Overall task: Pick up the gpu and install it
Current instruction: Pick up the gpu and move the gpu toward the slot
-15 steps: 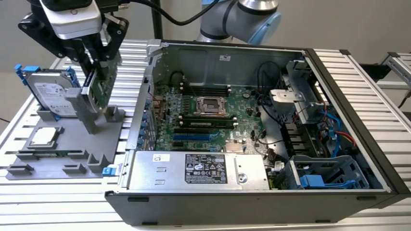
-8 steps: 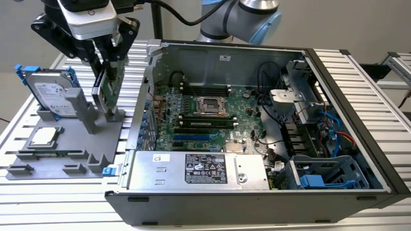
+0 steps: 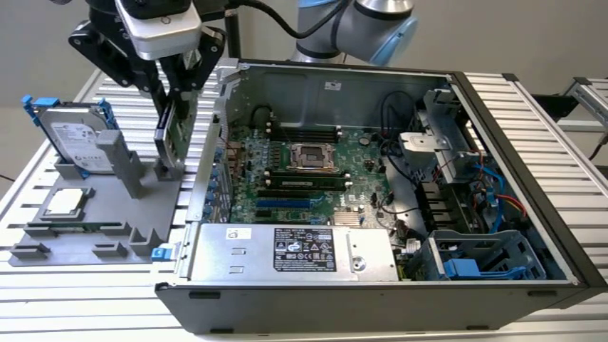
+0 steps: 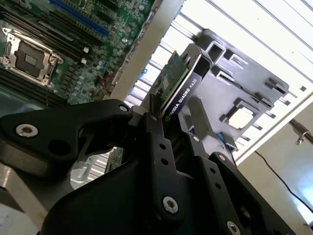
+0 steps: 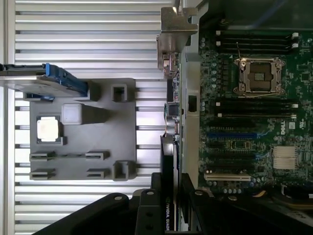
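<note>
Gripper [image 4: 173, 128] clenched on the gpu [image 4: 179, 86], which is held on edge with its bracket end farthest from the fingers. The card hangs outside the open computer case [image 3: 380, 303], just beside its side wall. Beyond it, the grey fixture [image 3: 142, 214] sits on the worktop [image 3: 76, 303].

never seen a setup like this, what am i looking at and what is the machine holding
It is a robot arm ending in a black pincer. The exterior view is from a camera off the arm; both wrist views are from cameras riding on the arm. On the slatted table stand an open computer case, motherboard showing, and a grey holder carrying an upright hard drive in a blue frame and a flat processor chip. The pincer is shut on the gpu, a thin card held upright just outside the case wall, by the holder.
</note>
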`<state>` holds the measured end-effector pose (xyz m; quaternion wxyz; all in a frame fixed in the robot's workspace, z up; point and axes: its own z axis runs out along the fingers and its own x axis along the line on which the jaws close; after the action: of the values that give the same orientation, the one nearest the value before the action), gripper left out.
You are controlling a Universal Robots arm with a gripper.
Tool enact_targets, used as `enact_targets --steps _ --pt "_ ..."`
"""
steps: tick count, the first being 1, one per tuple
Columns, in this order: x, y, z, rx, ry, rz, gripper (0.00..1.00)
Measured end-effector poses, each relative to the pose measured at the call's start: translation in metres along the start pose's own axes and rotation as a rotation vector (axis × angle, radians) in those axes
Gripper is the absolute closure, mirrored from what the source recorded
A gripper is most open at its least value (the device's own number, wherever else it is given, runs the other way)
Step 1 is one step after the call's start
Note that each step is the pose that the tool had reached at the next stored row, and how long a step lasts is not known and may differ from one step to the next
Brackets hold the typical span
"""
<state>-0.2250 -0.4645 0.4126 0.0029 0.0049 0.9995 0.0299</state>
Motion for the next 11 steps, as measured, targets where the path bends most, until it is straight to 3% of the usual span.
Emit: enact_targets --steps 11 --pt "-0.0241 0.0003 0.0000 0.0000 0.0001 0.000 1.00"
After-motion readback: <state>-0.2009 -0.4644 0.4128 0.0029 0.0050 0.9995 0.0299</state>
